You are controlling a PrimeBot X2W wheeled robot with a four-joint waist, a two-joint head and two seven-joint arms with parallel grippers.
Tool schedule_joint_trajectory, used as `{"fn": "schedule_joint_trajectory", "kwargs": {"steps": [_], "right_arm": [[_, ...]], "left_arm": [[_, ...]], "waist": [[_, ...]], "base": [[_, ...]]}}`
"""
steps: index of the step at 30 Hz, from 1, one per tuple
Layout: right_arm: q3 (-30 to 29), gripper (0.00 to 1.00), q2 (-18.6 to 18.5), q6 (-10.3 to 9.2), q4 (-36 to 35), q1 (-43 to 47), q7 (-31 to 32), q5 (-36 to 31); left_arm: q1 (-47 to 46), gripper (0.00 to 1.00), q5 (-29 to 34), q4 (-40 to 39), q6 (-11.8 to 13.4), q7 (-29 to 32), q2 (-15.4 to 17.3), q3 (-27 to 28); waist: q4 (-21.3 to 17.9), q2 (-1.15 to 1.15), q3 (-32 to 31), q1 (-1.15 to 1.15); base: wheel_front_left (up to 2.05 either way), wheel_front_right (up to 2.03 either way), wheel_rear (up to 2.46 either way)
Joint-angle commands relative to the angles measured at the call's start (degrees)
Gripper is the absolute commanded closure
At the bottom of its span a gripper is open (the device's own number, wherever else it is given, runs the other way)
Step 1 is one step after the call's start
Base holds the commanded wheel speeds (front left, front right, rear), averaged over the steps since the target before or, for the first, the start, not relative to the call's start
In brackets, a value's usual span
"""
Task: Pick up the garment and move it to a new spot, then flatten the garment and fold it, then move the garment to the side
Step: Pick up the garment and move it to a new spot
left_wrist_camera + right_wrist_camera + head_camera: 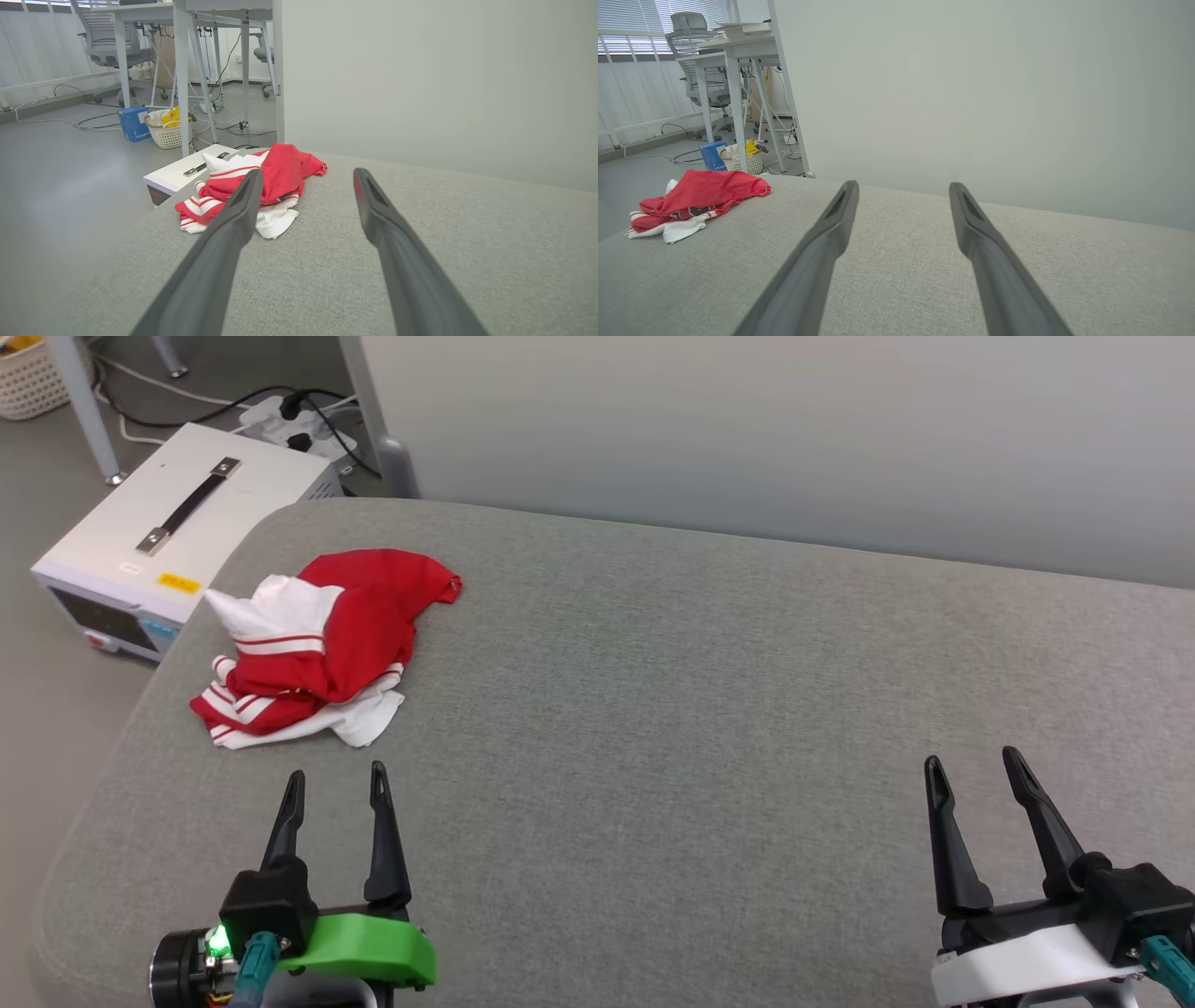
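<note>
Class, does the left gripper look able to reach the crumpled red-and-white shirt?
Probably yes: the open left gripper points toward the crumpled red-and-white jersey shirt just ahead, with bare grey fabric surface between them.

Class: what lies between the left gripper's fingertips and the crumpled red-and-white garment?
Nothing but a stretch of bare grey padded surface. The head view shows it between the open left gripper and the garment.

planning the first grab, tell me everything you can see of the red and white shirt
The garment is a soft-looking red shirt with white sleeves and red-striped trim, crumpled in a loose heap, not flat or folded. It lies near the far left edge of the grey padded surface, touching nothing else. The open left gripper sits short of it.
</note>
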Motion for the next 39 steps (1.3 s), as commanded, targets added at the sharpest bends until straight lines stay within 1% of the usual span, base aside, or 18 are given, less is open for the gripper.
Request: {"fn": "schedule_joint_trajectory", "kwargs": {"steps": [1, 8, 18, 24, 32, 34, 36, 39], "right_arm": [[0.07, 0.00, -0.08, -0.05, -0.36, 0.82, -0.57, -0.13], [1.00, 0.00, -0.08, -0.05, 0.05, 0.72, -0.71, -0.59], [1.89, 0.00, -0.08, -0.05, 0.38, 0.48, -0.71, -1.63], [2.26, 0.00, -0.08, -0.05, 0.60, 0.36, -0.71, -1.86], [2.79, 0.00, -0.08, -0.05, 0.72, 0.24, -0.71, -2.13], [2.94, 0.00, -0.08, -0.05, 0.76, 0.04, -0.71, -2.25], [3.22, 0.00, -0.08, -0.05, 0.78, -0.18, -0.71, -2.55], [3.97, 0.00, -0.08, -0.05, 0.55, -1.10, -0.71, -3.82]], "left_arm": [[0.48, 0.00, -0.63, -0.02, 0.41, -0.68, -0.27, 0.27], [0.57, 0.00, -1.32, 0.32, 0.83, -0.83, -0.27, 1.25], [0.77, 0.00, -2.88, 0.79, 1.14, -0.83, -0.27, 2.61], [1.06, 0.00, -3.12, 0.80, 0.87, -0.83, -0.27, 4.09], [1.23, 0.00, -3.96, 1.26, 0.43, -0.83, -0.27, 4.52], [0.43, 0.00, -5.09, 1.91, -0.49, -0.83, -0.27, 4.92], [-1.28, 0.00, -5.98, 2.81, -2.16, -0.83, -0.27, 6.14], [-5.82, 0.00, -5.36, 4.21, -5.93, -0.83, -0.07, 9.05]], "waist": [[3.35, 0.00, 0.59, 0.00], [8.66, 0.00, 0.89, 0.00], [14.33, 0.00, 1.35, 0.00], [16.48, 0.00, 1.48, 0.00], [17.07, 0.00, 1.86, 0.00], [16.92, 0.00, 2.08, 0.00], [16.68, 0.00, 2.57, 0.00], [15.80, 0.00, 4.22, 0.00]], "base": [[0.00, 0.00, 0.00], [0.00, 0.00, 0.00], [0.00, 0.00, 0.00], [0.00, 0.00, 0.00], [0.00, 0.00, 0.00], [0.00, 0.00, 0.00], [0.00, 0.00, 0.00], [0.00, 0.00, 0.00]]}}
